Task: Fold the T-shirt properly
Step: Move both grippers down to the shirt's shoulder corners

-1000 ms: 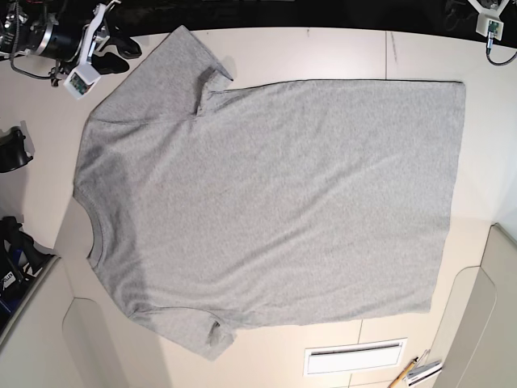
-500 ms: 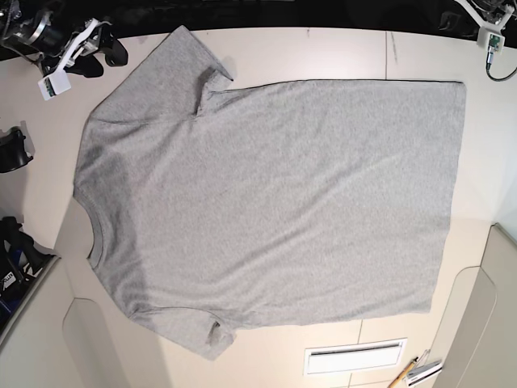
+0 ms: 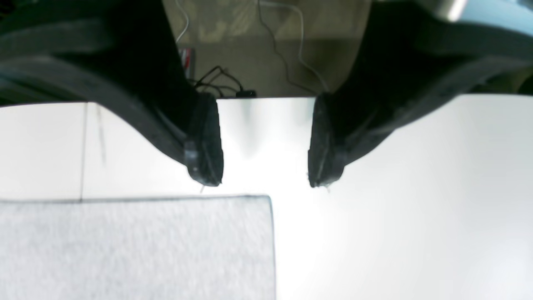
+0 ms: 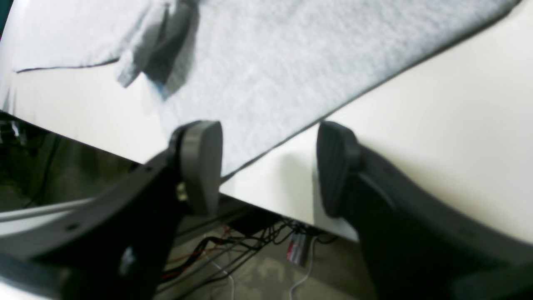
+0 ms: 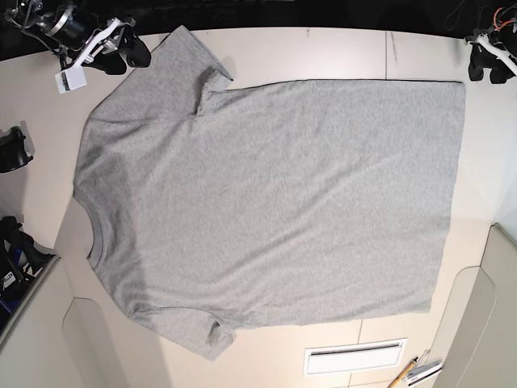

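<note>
The grey T-shirt (image 5: 266, 202) lies flat across the table (image 5: 323, 52), and with the left gripper (image 3: 264, 183) at two o'clock and the right gripper (image 4: 268, 166) at eleven o'clock both gaping empty beside its edges, either could pinch one layer or miss.

No text, label, brand, number or sign can be read in any view; the T-shirt (image 5: 266, 202) shows only plain grey cloth; the small white tag (image 5: 69, 79) by the right arm is too small to read.
</note>
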`<state>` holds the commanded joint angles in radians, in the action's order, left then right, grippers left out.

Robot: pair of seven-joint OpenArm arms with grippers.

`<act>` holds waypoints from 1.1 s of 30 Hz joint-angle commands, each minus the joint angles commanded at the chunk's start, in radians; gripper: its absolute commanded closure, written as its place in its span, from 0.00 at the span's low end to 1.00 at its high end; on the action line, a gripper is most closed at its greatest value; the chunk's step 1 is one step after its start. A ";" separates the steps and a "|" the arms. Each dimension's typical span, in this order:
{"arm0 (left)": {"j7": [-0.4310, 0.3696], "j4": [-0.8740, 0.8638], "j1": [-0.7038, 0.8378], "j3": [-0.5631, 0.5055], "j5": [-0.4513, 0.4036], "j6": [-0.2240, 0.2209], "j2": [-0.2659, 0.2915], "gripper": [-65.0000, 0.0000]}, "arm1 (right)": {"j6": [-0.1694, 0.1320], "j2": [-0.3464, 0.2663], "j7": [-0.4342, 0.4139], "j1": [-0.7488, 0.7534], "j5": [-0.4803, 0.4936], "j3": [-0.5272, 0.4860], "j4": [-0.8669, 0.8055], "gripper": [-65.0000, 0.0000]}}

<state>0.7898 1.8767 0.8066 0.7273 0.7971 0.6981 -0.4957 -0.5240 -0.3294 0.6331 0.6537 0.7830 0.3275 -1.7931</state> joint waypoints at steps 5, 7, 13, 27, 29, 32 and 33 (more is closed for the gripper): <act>0.000 -0.066 -0.070 -0.002 0.035 0.000 -0.006 0.30 | 0.000 0.000 0.000 -0.014 -0.001 -0.031 0.000 0.45; 0.000 -0.131 -0.108 -0.002 0.045 0.000 -0.006 0.30 | 0.000 0.000 0.000 -0.014 -0.002 -0.040 0.000 0.45; 0.000 -0.312 -0.201 -0.024 0.045 0.000 -0.007 0.30 | 0.000 0.000 0.000 -0.014 -0.001 -0.040 0.000 0.45; 0.142 -0.417 -0.257 -0.173 0.144 0.000 -0.006 0.30 | -0.008 0.000 0.000 -0.016 0.000 -0.040 0.000 0.45; 0.175 -0.417 -0.252 -0.173 0.182 0.000 -0.006 0.30 | -0.008 0.002 0.000 -0.016 0.006 -0.040 0.000 0.45; 0.195 -0.417 -0.249 -0.174 0.196 0.000 -0.006 0.30 | -0.008 0.027 -0.001 -0.016 0.011 -0.040 0.000 0.45; 0.195 -0.417 -0.243 -0.174 0.203 0.000 -0.006 0.30 | -0.008 0.040 -0.001 -0.016 0.011 -0.040 0.000 0.45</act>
<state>0.9848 1.4593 0.5632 0.5537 0.9997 0.6981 -0.5018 -0.5323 -0.2897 0.6323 0.6376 0.7937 0.2874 -1.7931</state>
